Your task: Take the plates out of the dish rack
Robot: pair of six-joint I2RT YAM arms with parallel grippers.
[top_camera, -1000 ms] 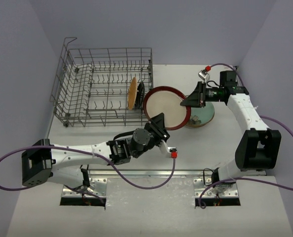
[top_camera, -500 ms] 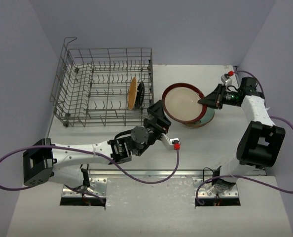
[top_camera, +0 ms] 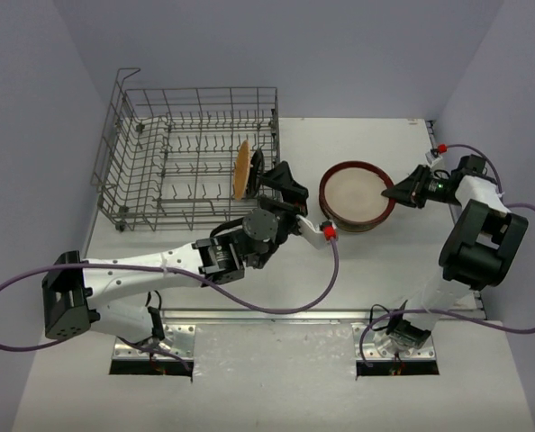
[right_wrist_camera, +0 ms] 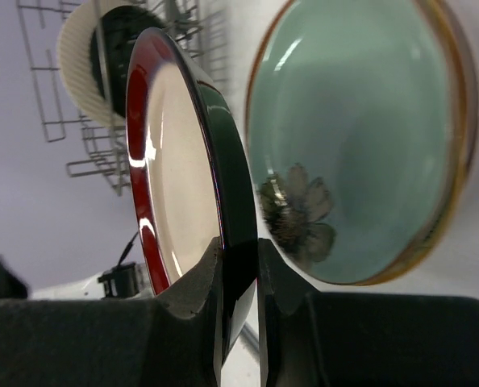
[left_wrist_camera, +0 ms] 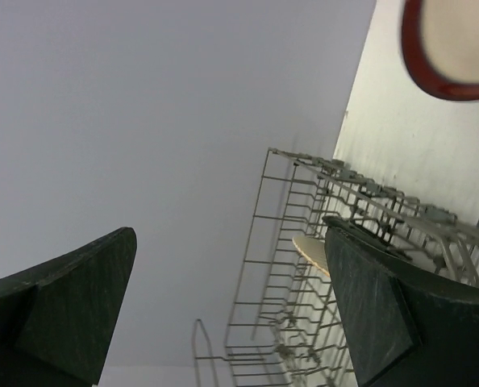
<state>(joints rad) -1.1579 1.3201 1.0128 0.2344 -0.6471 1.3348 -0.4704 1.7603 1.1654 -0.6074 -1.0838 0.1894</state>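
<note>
Rightward since a second ago goes the red-rimmed plate (top_camera: 358, 195), from beside the dish rack (top_camera: 191, 157) to a spot above the pale green plate (right_wrist_camera: 360, 121); the right arm has drawn back toward the right wall, and the left arm has swung up toward the rack.

The right gripper (top_camera: 392, 193) is pressed together on the plate's right rim; in the wrist view its two fingers (right_wrist_camera: 193, 282) pinch the dark edge between them. The plate reaches leftward from that gripper, nearly level, over the green plate; whether the two touch I cannot tell. It has a glossy red rim, a cream face and a dark underside; the green plate under it bears a brown rim and a grey flower.

The left gripper (top_camera: 284, 183) is spread wide and holds nothing; it hangs just beside the rack's right wall. Inside the rack, an orange-brown plate (top_camera: 241, 169) stands on edge among the tines, a small black plate (top_camera: 257, 168) right against it; the rack sits at the tabletop's (top_camera: 358, 270) far left.
</note>
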